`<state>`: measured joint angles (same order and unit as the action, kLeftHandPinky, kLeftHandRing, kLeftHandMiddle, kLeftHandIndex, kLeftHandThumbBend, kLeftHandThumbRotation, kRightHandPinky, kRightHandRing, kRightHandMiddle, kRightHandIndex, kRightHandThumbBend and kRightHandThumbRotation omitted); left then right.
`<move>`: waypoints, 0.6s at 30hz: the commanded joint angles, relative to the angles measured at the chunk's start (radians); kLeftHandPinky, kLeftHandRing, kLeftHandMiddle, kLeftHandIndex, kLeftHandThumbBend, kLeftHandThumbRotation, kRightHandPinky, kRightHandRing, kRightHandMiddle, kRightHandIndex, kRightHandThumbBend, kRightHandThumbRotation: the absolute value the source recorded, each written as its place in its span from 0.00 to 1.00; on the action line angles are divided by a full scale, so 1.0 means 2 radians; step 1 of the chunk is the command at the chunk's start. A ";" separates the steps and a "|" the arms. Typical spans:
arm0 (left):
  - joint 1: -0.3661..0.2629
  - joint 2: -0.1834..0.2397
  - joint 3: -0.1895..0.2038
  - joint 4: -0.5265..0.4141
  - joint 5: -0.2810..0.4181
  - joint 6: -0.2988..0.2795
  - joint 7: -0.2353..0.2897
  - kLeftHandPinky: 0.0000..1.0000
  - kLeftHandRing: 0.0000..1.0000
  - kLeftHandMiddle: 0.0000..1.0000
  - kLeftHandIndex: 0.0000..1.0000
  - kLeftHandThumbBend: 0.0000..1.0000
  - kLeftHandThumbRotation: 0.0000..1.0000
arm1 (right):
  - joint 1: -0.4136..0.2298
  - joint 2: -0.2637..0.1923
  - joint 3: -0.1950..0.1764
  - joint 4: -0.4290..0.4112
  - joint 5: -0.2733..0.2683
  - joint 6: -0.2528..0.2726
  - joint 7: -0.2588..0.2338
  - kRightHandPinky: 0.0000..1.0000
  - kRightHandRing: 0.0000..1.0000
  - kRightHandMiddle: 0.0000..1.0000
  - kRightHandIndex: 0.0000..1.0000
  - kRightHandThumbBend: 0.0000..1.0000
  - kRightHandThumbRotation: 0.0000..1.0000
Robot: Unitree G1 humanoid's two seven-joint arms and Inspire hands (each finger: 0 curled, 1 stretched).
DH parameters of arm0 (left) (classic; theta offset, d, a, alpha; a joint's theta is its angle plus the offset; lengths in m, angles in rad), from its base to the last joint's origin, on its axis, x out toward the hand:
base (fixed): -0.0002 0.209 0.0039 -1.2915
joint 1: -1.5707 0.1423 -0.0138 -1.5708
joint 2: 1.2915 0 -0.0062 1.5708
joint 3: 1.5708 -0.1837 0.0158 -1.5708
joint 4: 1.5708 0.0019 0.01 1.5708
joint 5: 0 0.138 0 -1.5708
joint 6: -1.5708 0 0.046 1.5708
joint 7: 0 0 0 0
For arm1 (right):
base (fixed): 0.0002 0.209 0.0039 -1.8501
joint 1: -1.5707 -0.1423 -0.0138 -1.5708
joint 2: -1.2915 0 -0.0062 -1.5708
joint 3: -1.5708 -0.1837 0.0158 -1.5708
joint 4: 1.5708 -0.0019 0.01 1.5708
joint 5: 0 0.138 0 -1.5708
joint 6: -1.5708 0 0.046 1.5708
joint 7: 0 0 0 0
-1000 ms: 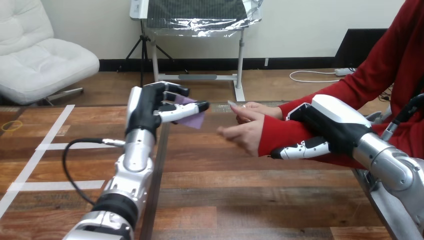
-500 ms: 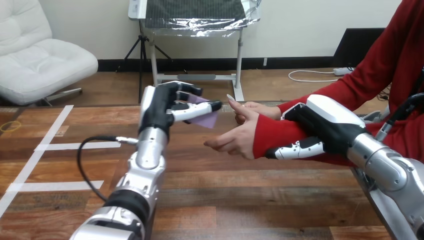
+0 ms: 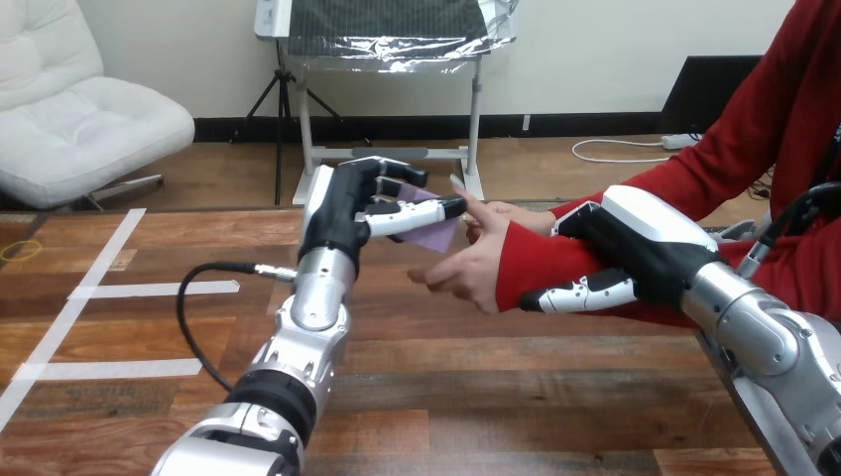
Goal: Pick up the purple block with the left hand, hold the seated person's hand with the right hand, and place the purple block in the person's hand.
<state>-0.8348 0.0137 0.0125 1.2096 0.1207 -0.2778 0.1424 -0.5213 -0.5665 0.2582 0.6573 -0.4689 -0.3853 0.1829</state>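
Note:
My left hand [image 3: 342, 210] is raised above the middle of the wooden table [image 3: 476, 397]. Its thumb and fingers pinch the purple block [image 3: 437, 234], a flat piece that pokes out to the right. The block's right edge is close to, or just touching, the fingertips of the person's hand [image 3: 464, 273], which reaches in from the right on a red sleeve. My right hand [image 3: 635, 248] is curled round that forearm just behind the wrist, fingers over the top and thumb underneath.
The person's other hand [image 3: 501, 215] is held up behind the first one, right of the block. White tape lines [image 3: 94, 290] cross the table's left part. The table's right edge lies under my right arm.
My left hand has carried the purple block to the right, up to the person's fingertips. My right hand and the held forearm have shifted a little to the left.

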 commanded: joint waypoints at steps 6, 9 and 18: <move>-0.045 -0.011 0.001 -0.004 -0.002 -0.009 -0.004 0.34 0.38 0.43 0.47 0.69 0.00 | -0.052 0.014 -0.010 -0.027 0.007 -0.013 -0.011 0.29 0.34 0.39 0.41 0.71 0.48; -0.045 -0.015 0.002 -0.004 -0.003 -0.006 -0.003 0.34 0.38 0.43 0.47 0.69 0.00 | -0.053 0.015 -0.009 -0.026 0.007 -0.014 -0.011 0.29 0.34 0.39 0.41 0.71 0.47; -0.045 -0.026 0.002 -0.006 -0.007 -0.004 -0.008 0.34 0.38 0.43 0.46 0.69 0.00 | -0.055 0.020 -0.008 -0.025 0.005 -0.014 -0.016 0.29 0.34 0.39 0.41 0.71 0.46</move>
<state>-0.8355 -0.0176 0.0163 1.2099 0.1139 -0.2782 0.1356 -0.5263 -0.5520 0.2582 0.6555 -0.4694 -0.3817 0.1711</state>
